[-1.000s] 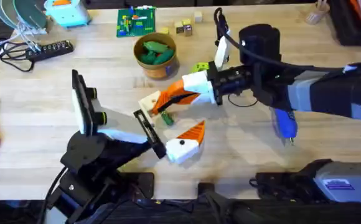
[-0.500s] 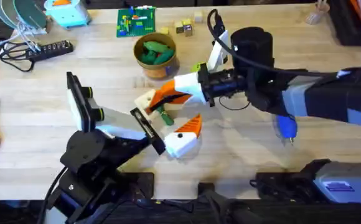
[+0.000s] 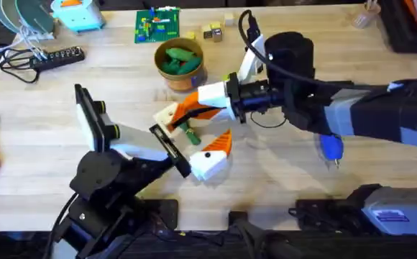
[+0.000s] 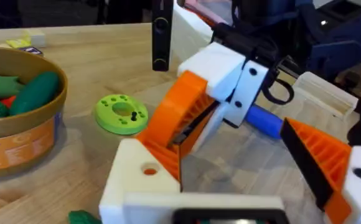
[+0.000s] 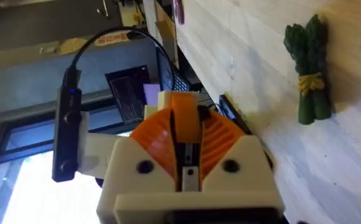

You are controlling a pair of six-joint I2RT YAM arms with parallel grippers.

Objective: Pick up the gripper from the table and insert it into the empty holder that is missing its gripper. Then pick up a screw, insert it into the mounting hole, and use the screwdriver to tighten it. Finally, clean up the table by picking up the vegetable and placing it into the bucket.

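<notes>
In the overhead view my left gripper point(image 3: 193, 138) is released, with its two fingers spread wide apart. One finger is the plain white triangular plastic holder point(image 3: 168, 117), at about 10 o'clock from the gap. The other finger, with an orange tip point(image 3: 223, 142), is at about 4 o'clock. On the wooden table point(image 3: 43, 122) between these two fingers lies the small dark green bean-like toy vegetable point(image 3: 189, 134), touching neither of them. My right gripper point(image 3: 187, 112) reaches in from 3 o'clock, and its tips meet the holder. It is clenched on the small ribbed orange plastic gripper point(image 5: 183, 104), which sits between its two orange pads and against the holder. The round orange-brown bucket point(image 3: 180, 75) stands at 12 o'clock from the holder, well apart, with green toys inside. Far at 3 o'clock, the blue pen-shaped screwdriver point(image 3: 330, 147) lies on the table, partly under my right arm.
</notes>
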